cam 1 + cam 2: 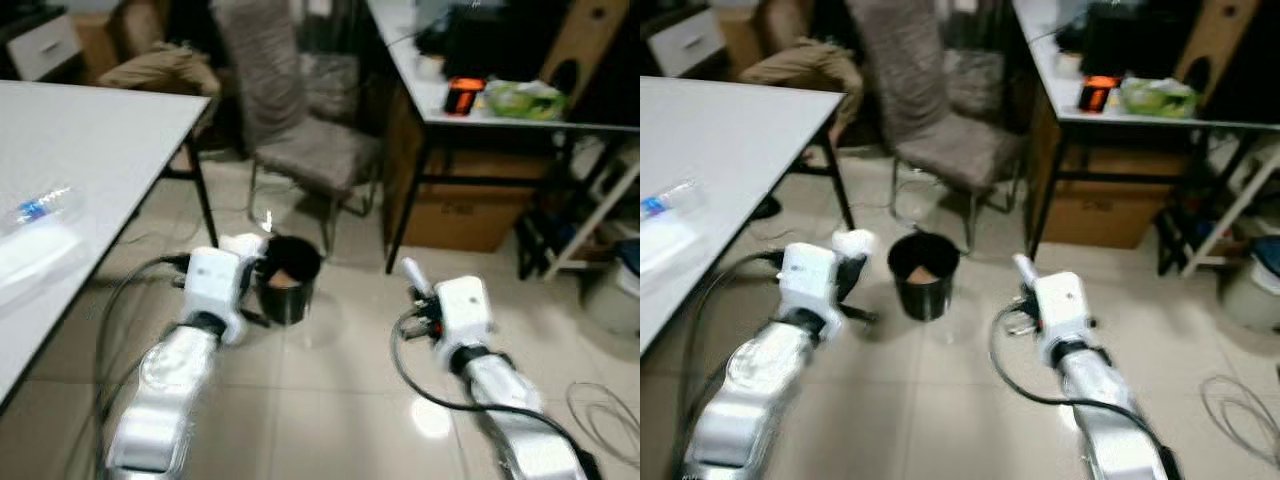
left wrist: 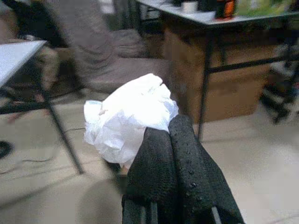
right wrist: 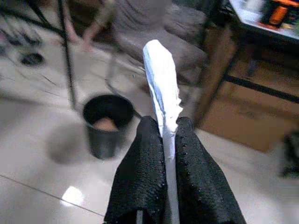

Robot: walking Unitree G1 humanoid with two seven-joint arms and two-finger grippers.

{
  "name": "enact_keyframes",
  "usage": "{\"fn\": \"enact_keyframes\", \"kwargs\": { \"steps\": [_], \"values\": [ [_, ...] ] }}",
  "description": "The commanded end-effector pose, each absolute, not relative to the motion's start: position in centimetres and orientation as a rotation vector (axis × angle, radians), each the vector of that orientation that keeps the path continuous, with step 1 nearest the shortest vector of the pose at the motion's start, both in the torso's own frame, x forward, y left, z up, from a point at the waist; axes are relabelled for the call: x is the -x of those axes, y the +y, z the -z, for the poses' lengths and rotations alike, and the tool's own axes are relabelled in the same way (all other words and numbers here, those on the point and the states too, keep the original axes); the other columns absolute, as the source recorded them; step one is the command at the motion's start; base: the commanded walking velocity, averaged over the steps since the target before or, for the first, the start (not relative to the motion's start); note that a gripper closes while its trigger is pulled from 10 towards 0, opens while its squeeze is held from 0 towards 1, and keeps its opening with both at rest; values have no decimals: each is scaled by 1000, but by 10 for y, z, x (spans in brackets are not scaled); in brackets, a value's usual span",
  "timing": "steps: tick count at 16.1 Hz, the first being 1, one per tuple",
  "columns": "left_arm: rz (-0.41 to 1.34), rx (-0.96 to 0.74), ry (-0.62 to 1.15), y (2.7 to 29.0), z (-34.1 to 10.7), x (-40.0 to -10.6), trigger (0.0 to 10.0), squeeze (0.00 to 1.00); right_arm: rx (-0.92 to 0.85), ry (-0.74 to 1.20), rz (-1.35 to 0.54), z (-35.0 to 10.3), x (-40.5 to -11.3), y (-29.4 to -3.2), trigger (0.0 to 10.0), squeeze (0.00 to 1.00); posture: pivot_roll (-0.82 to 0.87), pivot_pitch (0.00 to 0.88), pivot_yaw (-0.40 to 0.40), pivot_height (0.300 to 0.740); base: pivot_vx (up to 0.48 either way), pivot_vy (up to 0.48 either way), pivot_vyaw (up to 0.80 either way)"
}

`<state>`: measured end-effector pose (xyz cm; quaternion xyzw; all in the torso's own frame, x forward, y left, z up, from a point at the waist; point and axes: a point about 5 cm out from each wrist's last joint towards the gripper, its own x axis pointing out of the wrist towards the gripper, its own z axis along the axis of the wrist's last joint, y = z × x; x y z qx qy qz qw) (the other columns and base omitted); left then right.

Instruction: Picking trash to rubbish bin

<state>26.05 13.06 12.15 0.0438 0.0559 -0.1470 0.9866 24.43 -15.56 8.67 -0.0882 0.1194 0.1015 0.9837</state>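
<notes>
A small black rubbish bin [image 1: 288,282] stands on the tiled floor, with something brownish lying inside it. My left gripper [image 2: 163,134] is shut on a crumpled white tissue [image 2: 128,116], held just left of the bin's rim and well above it, as the left eye view shows [image 1: 242,244]. My right gripper [image 3: 164,125] is shut on a flat white strip of paper [image 3: 161,79] that sticks up beyond the fingertips. It hovers to the right of the bin [image 3: 107,123], a good hand's width away.
A white table [image 1: 90,140] with a plastic bottle [image 1: 38,207] runs along the left. A grey chair [image 1: 300,120] stands behind the bin. A desk [image 1: 500,112] with a cardboard box [image 1: 455,215] under it is at the right. Cables [image 1: 600,410] lie at the near right.
</notes>
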Motion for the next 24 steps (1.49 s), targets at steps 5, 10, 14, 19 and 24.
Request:
{"fn": "enact_keyframes", "kwargs": {
  "steps": [5,10,14,19,24],
  "values": [
    [276,-113,103,138,-122,-261,10000,0,149,205,-207,-91,-249,-151,10000,0,-159,0,-19,740,431,0,0],
    [279,-113,110,137,-120,-262,10000,0,143,205,-225,-89,-251,-146,10000,0,-161,0,-16,740,431,0,0],
    [285,-116,130,135,-113,-262,10000,0,153,200,-238,-89,-253,-144,10000,0,-165,0,-9,740,430,0,0],
    [273,-116,140,135,-109,-261,10000,0,166,212,-260,-87,-253,-144,10000,0,-170,6,-26,740,428,0,0],
    [277,-117,140,134,-109,-262,10000,0,181,220,-297,-84,-253,-137,10000,0,-171,1,-15,740,424,0,0]
  ]
}}
